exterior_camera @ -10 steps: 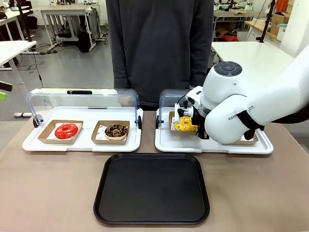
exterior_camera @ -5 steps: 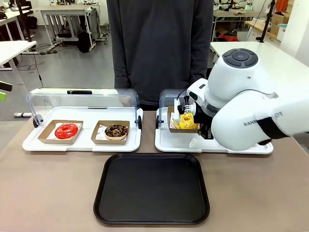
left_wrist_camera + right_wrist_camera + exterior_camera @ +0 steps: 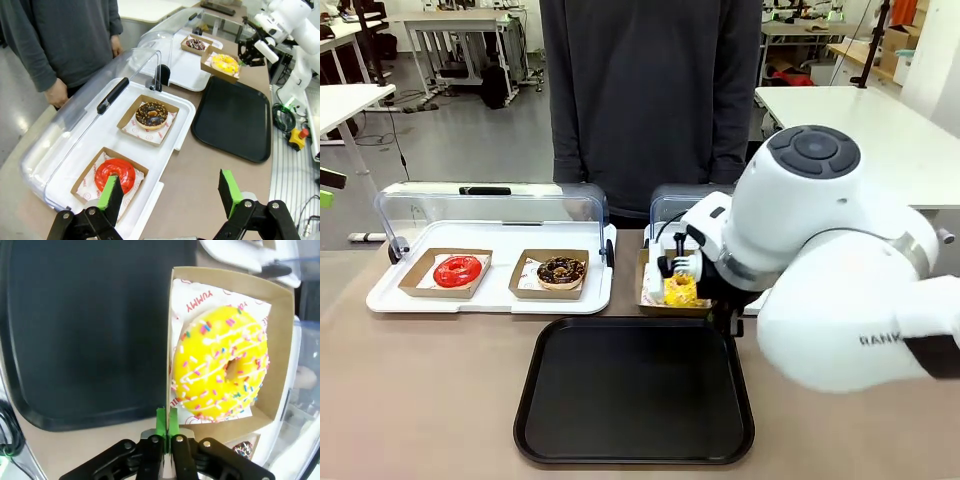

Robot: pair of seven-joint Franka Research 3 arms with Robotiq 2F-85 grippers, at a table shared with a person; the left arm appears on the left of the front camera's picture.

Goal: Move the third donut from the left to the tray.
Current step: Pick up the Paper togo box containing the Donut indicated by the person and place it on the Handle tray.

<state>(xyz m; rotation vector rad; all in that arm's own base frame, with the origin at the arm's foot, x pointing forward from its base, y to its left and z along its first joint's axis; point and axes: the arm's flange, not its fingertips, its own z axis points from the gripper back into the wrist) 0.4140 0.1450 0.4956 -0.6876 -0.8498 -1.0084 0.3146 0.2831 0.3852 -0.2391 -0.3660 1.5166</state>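
Observation:
The third donut from the left [image 3: 220, 370], yellow-iced with coloured sprinkles, lies in a brown cardboard holder [image 3: 280, 345]. My right gripper [image 3: 167, 421] is shut on the holder's side wall and carries it in the air. In the front view the donut [image 3: 680, 291] hangs tilted over the far right edge of the black tray [image 3: 635, 395], below the right gripper [image 3: 680, 268]. From the left wrist view, the donut [image 3: 225, 63] is beyond the tray [image 3: 232, 117]. My left gripper [image 3: 170, 195] stands open above the table's left end, with nothing between its fingers.
A white tray with an open clear lid [image 3: 490, 295] holds a red donut [image 3: 457, 270] and a chocolate donut [image 3: 561, 270]. A second white tray [image 3: 185, 70] holds another chocolate donut [image 3: 196, 44]. A person [image 3: 650, 100] stands at the far side.
My right arm has lifted the yellow donut in its holder off the right white tray and brought it left and nearer, to the black tray's far edge.

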